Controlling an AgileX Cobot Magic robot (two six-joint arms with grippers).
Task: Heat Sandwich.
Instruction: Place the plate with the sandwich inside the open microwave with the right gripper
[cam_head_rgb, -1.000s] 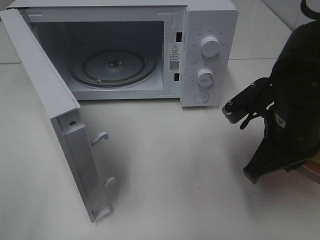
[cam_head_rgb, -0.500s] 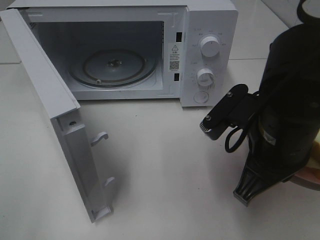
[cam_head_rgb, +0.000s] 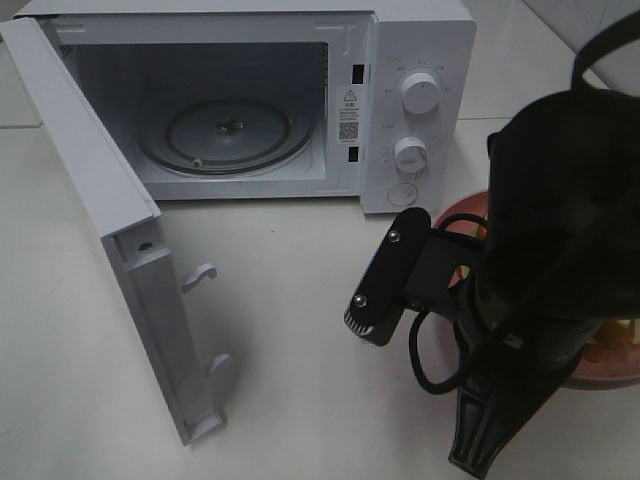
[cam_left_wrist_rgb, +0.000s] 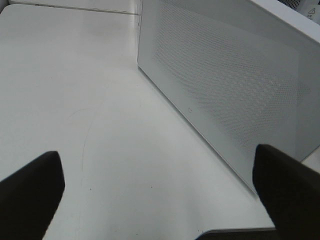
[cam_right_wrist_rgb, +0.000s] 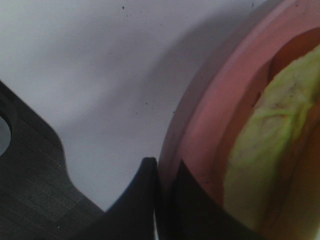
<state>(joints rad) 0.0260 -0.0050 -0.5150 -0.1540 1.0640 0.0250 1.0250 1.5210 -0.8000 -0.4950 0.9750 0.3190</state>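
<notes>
Swung leftward across the table (cam_head_rgb: 300, 350) since a second ago, the right arm (cam_head_rgb: 560, 250) now covers far more of the high view, and the pink plate (cam_head_rgb: 465, 212) shows from beneath it, where only a sliver showed before. The right claw (cam_right_wrist_rgb: 162, 170) is pinched shut on the plate's rim, one finger outside the rim and one inside. The sandwich (cam_right_wrist_rgb: 265, 145) lies on the plate just past the inner finger, its yellow-green filling facing the wrist camera. The microwave (cam_head_rgb: 420, 40) stands well apart from this claw, its door (cam_head_rgb: 90, 170) swung wide and the glass turntable (cam_head_rgb: 225, 135) bare. The left claw (cam_left_wrist_rgb: 160, 200) is spread as wide as it goes with nothing between its fingers (cam_left_wrist_rgb: 30, 195); the door's outer face is near, ahead of it.
</notes>
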